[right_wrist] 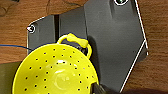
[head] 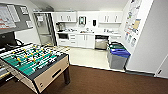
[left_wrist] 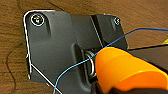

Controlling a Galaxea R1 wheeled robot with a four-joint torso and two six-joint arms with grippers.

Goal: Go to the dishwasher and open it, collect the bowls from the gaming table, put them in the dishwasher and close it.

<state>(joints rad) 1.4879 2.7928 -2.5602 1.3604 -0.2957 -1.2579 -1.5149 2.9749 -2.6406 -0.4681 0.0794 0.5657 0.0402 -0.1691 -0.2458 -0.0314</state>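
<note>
Facing the kitchenette, we see the dishwasher (head: pixel 101 42) w/ steel front under the far counter, past the foosball table (head: pixel 35 62). Wrist cams: orange cup (left_wrist: pixel 125 70) and yellow colander (right_wrist: pixel 55 72) close up; can't tell gripper state or hold.

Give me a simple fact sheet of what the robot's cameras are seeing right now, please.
Room: kitchenette ahead, with white cabinets under a counter
Dishwasher: stainless front, set under the counter, at the far wall
Foosball table: near left, green field with rods
Bins: blue-lidded bin by the right wall, a green-lidded one behind it
Floor: brown carpet near the robot, pale floor by the kitchenette
Left wrist view: orange cup-like object close to the camera
Right wrist view: lime-yellow perforated bowl with a loop handle
Grip on either: cannot tell
</note>
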